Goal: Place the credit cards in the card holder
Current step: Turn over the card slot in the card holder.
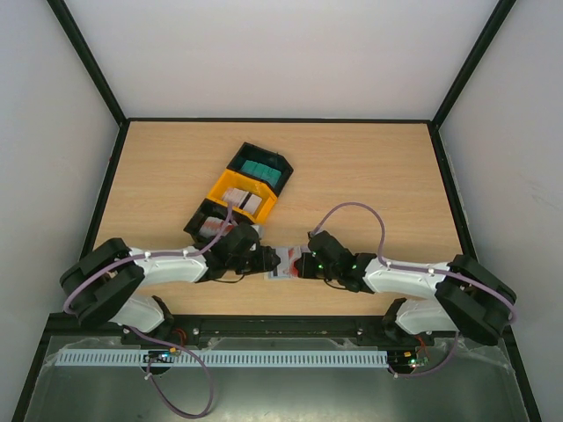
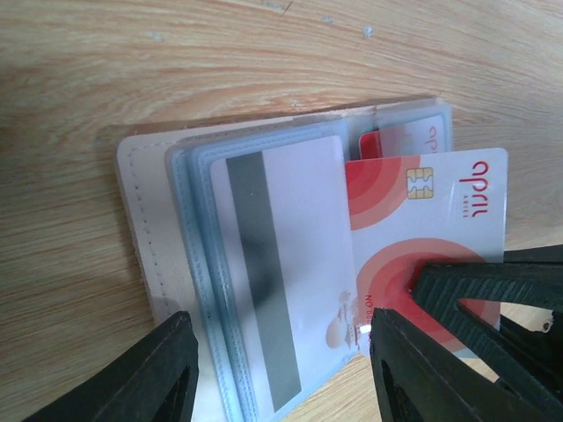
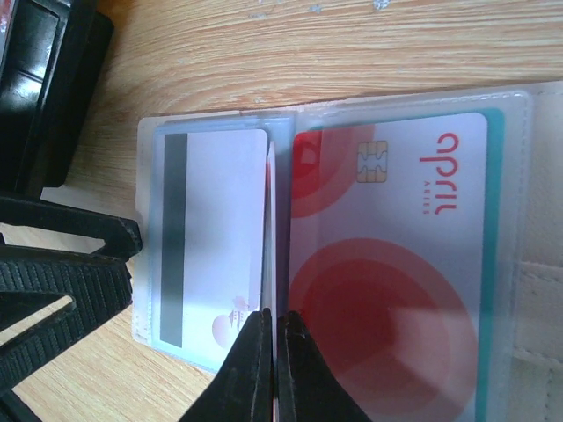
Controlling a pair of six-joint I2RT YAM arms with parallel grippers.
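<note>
Card holder [image 1: 283, 264] lies open at lower centre of top view, striped card [image 2: 281, 264] sleeved in its left page, red-blotched card [image 3: 387, 290] over right page. Right gripper [image 3: 273, 327] clenched shut at the fold. Left gripper [image 2: 281, 327] jaws apart astride striped page, can't tell if gripping

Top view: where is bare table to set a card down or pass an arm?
Free: the wide patch of table between the trays and the right wall, and the far strip behind the trays. Crowded: near centre, where the left gripper and right gripper meet over the card holder.
</note>
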